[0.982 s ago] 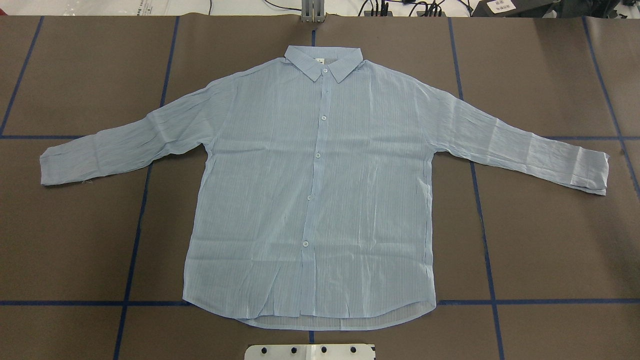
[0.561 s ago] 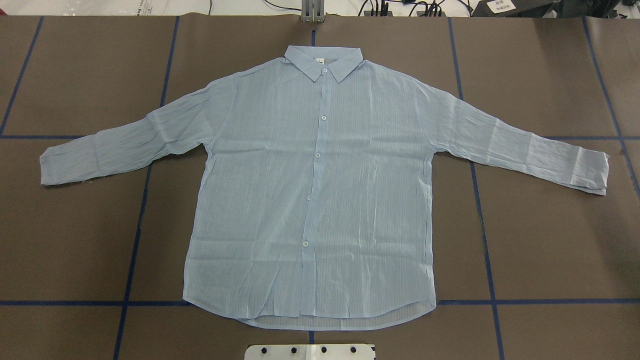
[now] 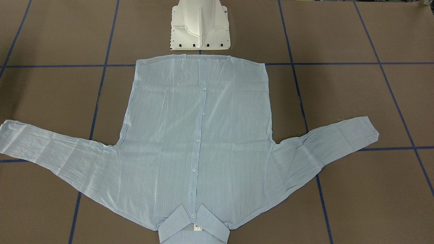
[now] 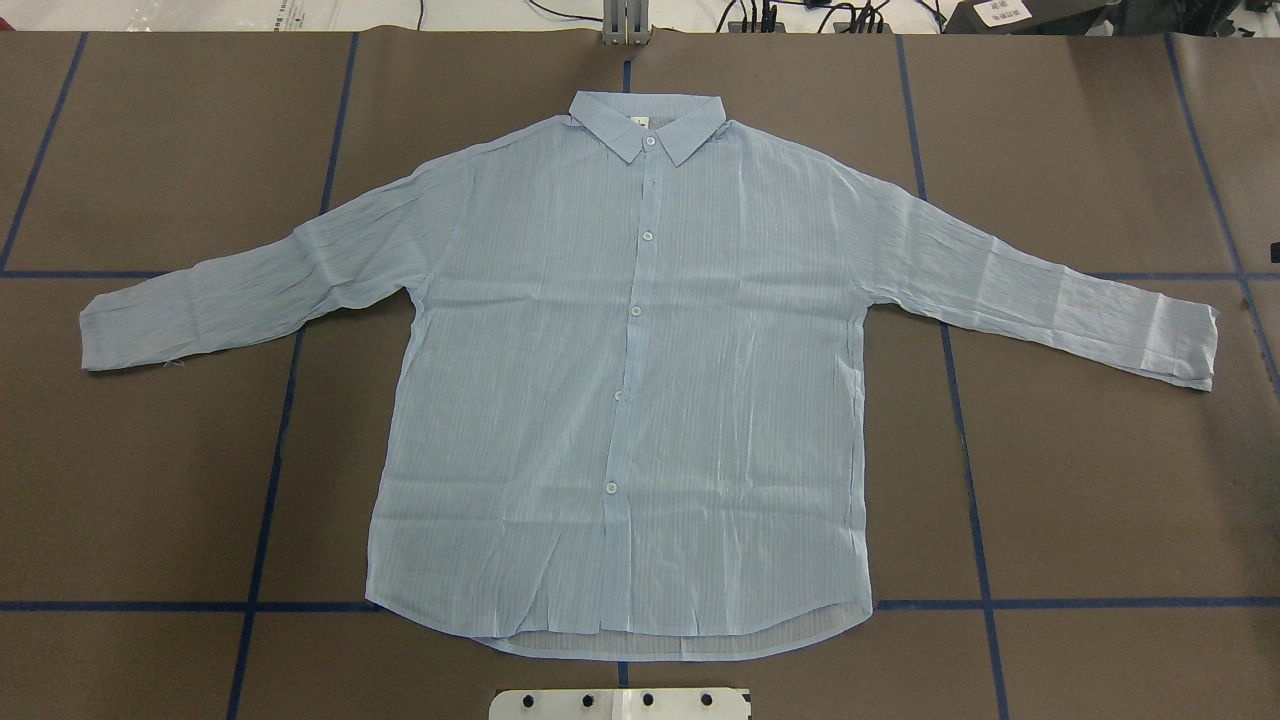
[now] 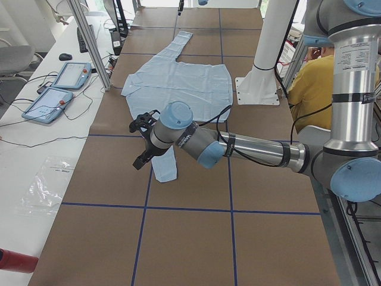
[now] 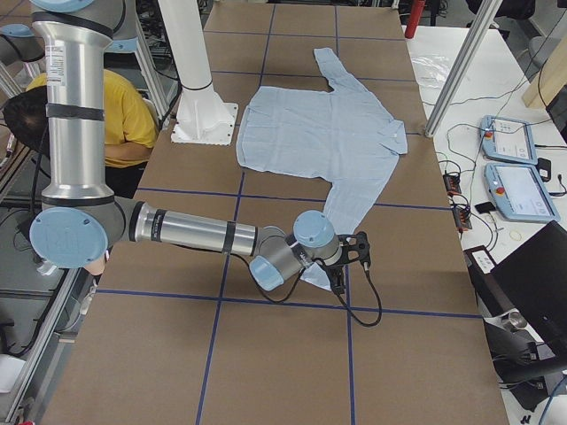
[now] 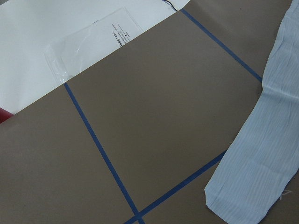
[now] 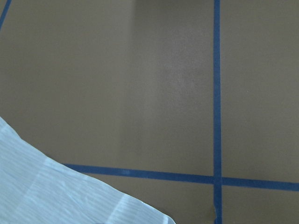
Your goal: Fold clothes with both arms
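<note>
- Front: the shirt (image 3: 200,135) lies flat and buttoned on the desk (image 3: 339,98), sleeves spread, hem toward my base (image 3: 200,27).
- Overhead: the shirt fills the middle, collar on the far side.
- Left side: my left fingers (image 5: 143,158) hover near the left cuff (image 5: 166,171). They are released.
- Right side: my right fingers (image 6: 359,248) hang by the right sleeve (image 6: 350,208). They are released too.
- Left wrist: the cuff lies at lower right.
- Right wrist: sleeve cloth lies at lower left.
</note>
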`<action>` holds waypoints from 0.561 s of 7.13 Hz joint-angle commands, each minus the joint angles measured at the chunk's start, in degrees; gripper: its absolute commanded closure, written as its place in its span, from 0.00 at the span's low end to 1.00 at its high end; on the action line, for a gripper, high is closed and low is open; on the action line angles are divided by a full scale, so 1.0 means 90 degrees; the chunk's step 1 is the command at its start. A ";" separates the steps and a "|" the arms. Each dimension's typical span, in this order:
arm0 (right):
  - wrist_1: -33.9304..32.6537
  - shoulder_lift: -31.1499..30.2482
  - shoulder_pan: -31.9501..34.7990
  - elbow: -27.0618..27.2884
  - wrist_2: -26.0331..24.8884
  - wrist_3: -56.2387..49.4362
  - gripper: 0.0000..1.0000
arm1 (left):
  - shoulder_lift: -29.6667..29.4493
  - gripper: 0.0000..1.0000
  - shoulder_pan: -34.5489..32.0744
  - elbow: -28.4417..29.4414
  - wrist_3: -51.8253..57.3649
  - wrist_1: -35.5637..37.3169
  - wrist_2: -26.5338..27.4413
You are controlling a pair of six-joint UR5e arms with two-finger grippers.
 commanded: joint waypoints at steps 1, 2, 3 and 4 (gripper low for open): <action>0.1402 -0.0021 -0.0753 -0.0757 -0.0694 0.0880 0.08 | 0.0018 0.00 -0.0003 -0.0003 0.0008 -0.0051 -0.0003; 0.1405 -0.0021 -0.0842 -0.0769 -0.0706 0.0890 0.09 | 0.0047 0.00 -0.0003 0.0016 -0.0002 -0.0177 -0.0003; 0.1405 -0.0021 -0.0930 -0.0769 -0.0715 0.0890 0.12 | 0.0076 0.00 -0.0003 0.0016 -0.0002 -0.0198 0.0006; 0.1405 -0.0021 -0.1028 -0.0798 -0.0715 0.0880 0.15 | 0.0077 0.00 -0.0003 0.0026 0.0007 -0.0198 0.0006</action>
